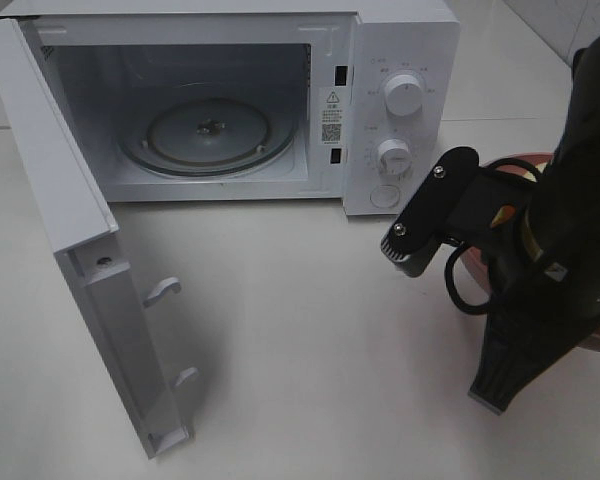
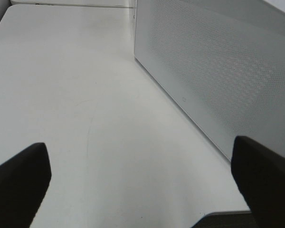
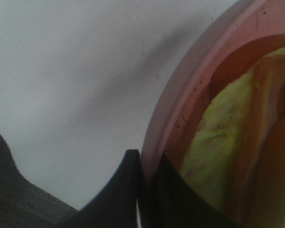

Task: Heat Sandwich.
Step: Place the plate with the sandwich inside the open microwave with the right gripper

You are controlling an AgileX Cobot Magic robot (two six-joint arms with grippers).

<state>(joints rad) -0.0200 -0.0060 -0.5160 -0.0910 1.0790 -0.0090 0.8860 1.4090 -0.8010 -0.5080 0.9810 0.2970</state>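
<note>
The sandwich [image 3: 228, 156] shows pale green and brown layers and lies on the round pink plate [image 3: 180, 95]. My right gripper [image 3: 147, 164] is shut on the plate's rim, one finger outside and one inside. In the high view the right arm [image 1: 550, 250] covers most of the plate [image 1: 510, 165] at the right of the table, and the sandwich is hidden there. Over bare table beside the microwave's perforated side wall [image 2: 218, 71], my left gripper [image 2: 142, 175] is open and holds nothing. It does not appear in the high view.
The white microwave [image 1: 400, 60] stands at the back. Its door [image 1: 70, 250] is swung wide toward the front left. The glass turntable [image 1: 208, 135] inside is bare. The white tabletop [image 1: 310, 330] stretches between the door and the plate.
</note>
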